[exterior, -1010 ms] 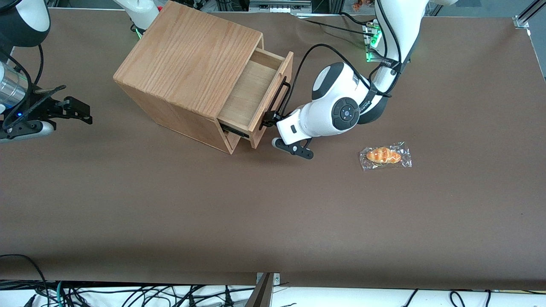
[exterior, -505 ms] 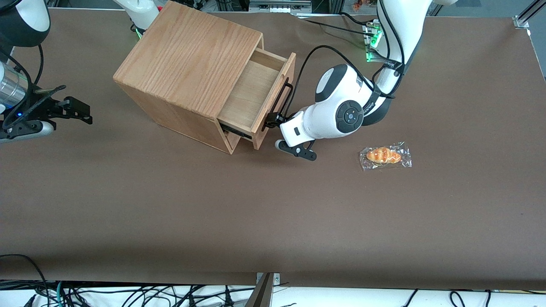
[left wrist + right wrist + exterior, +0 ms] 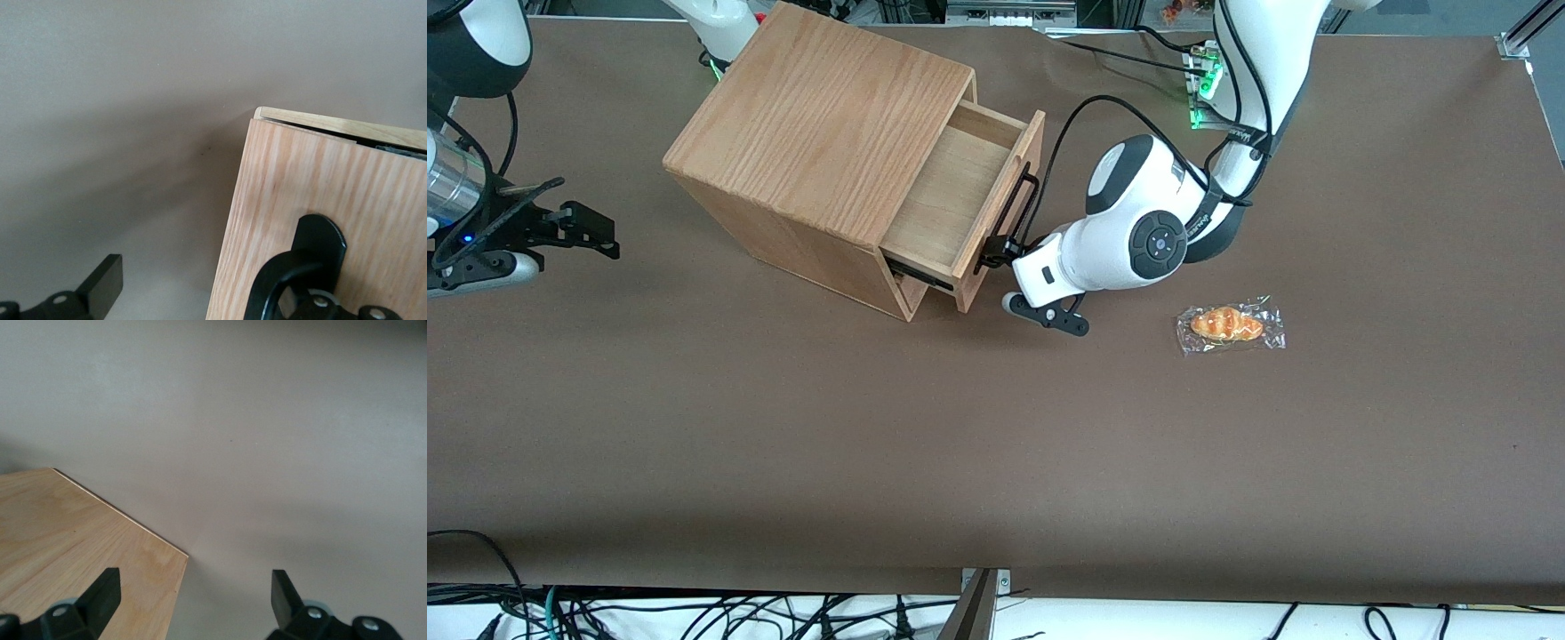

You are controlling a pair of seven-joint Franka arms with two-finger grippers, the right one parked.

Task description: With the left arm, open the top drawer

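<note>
The oak cabinet [image 3: 818, 124] stands on the brown table, and its top drawer [image 3: 947, 200] is pulled partly out, showing its bare wooden floor. A black bar handle [image 3: 1014, 209] runs along the drawer front. The left arm's gripper [image 3: 993, 255] is at the end of the handle nearer the front camera. In the left wrist view the drawer front [image 3: 320, 187] and the handle's curved end [image 3: 313, 260] fill the space by one finger. The gripper [image 3: 197, 277] is open: one finger [image 3: 100, 290] hangs over bare table, and the other is hidden at the handle.
A wrapped bread roll [image 3: 1230, 324] lies on the table toward the working arm's end, a little nearer the front camera than the wrist. The arm's black cable [image 3: 1067, 124] loops above the drawer front. The right wrist view shows a corner of the cabinet top [image 3: 80, 533].
The drawer has slid a little farther out of the cabinet, and the gripper and wrist have moved with its handle toward the working arm's end. Almost all of this happened before the last half second.
</note>
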